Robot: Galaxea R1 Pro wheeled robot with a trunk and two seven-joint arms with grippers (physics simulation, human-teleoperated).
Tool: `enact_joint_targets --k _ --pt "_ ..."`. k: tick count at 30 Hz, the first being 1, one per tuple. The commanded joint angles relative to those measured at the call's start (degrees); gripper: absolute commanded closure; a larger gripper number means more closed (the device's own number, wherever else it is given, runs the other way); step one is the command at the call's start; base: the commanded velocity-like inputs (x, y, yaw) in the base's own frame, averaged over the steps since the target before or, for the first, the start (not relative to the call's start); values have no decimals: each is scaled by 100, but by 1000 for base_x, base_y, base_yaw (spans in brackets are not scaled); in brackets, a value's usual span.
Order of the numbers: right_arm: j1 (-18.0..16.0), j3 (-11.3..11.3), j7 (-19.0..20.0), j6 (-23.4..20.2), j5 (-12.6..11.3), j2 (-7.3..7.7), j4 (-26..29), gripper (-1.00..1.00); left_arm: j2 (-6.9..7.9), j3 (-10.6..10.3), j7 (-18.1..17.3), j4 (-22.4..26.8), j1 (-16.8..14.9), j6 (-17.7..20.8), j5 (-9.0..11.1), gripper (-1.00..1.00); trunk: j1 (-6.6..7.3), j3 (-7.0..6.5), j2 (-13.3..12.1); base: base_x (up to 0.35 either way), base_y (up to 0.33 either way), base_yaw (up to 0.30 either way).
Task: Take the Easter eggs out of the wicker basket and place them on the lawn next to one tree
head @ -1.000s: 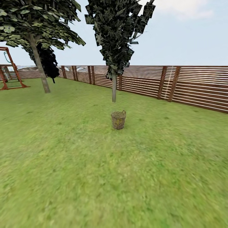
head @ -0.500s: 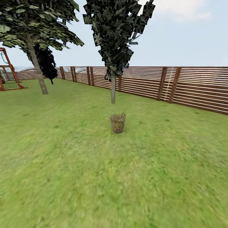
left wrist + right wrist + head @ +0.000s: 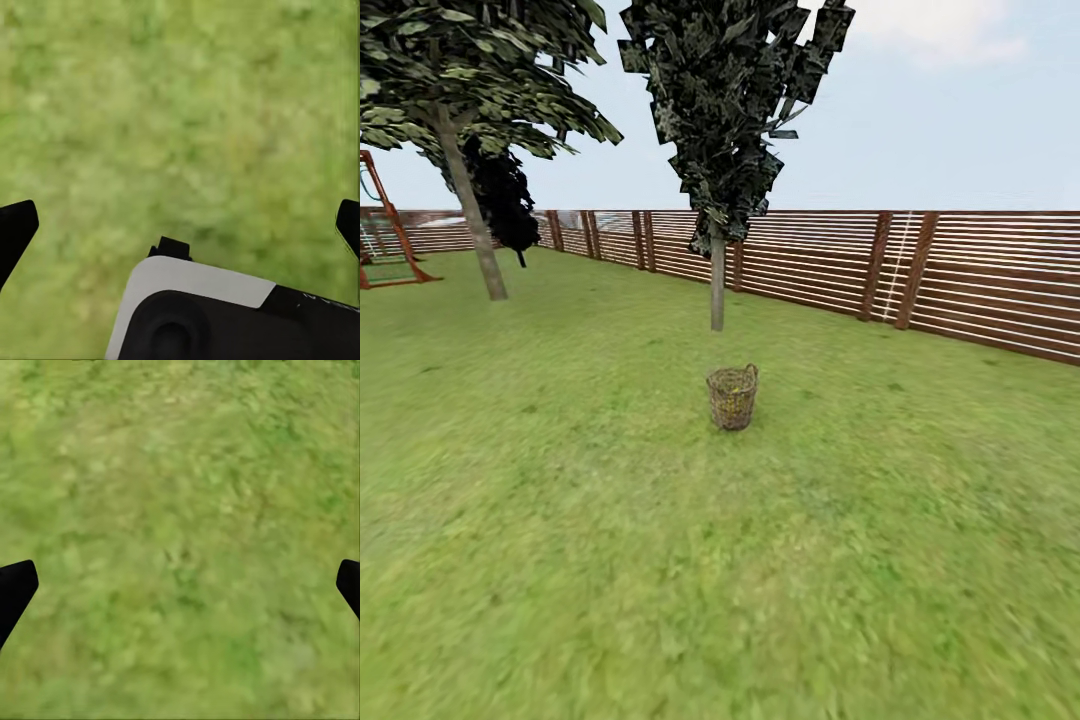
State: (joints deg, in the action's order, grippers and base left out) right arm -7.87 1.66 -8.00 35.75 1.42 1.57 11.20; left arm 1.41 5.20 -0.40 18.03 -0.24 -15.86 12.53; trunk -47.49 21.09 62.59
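While both arms hang over mottled, blurry green grass, the left gripper (image 3: pixel 180 225) shows its black fingertips (image 3: pixel 16 229) spread to the far edges of its wrist view, wide open and empty, with a rounded grey-and-black part of the robot below them. The right gripper (image 3: pixel 180 585) is the same: dark tips (image 3: pixel 15 589) far apart, nothing between them but turf. From the head camera, the lawn (image 3: pixel 560 560) runs flat and patchy, lighter yellow-green streaks mixed into deeper green. Mid-lawn and near the middle of the view stands the basket (image 3: pixel 732 397), upright, a small round tub of brown open-weave twigs that tapers toward its base, with a little loop handle on the right of its rim. A yellowish tint shows inside through the weave, too small to make out as eggs. Behind it, apart from it, rises a slim tree (image 3: pixel 717 270) with a thin pale trunk and blocky, near-black foliage. Farther off at the left stands the tree (image 3: pixel 468 210), its grey-brown trunk thicker and leaning slightly, topped by a broad canopy of green leaves, with a dark bush (image 3: pixel 505 205) just behind it. A red-brown wooden playset (image 3: pixel 385 235) sits at the far left edge. A fence (image 3: pixel 960 275) of brown horizontal slats and darker posts closes the yard under a pale blue sky.
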Motion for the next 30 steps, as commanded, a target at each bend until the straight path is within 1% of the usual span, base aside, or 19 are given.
enact_joint_targets --k 1,5,9,30 --pt "-4 16 -35 11 16 4 -38 -100 0 -1 -4 -1 -3 -14 35 -100 -4 6 3 333 0 0" --pt "-4 17 -35 12 19 19 -261 -100 0 -1 -4 -1 -3 -14 37 -100 -4 6 3 333 0 0" --pt "-4 23 -34 16 24 25 -337 -100 0 -1 -4 -1 -3 -14 38 -100 -4 6 3 333 0 0" --pt "-4 41 -9 11 34 1 -347 -100 0 -1 -4 -1 -3 -14 35 -100 -4 6 3 333 0 0"
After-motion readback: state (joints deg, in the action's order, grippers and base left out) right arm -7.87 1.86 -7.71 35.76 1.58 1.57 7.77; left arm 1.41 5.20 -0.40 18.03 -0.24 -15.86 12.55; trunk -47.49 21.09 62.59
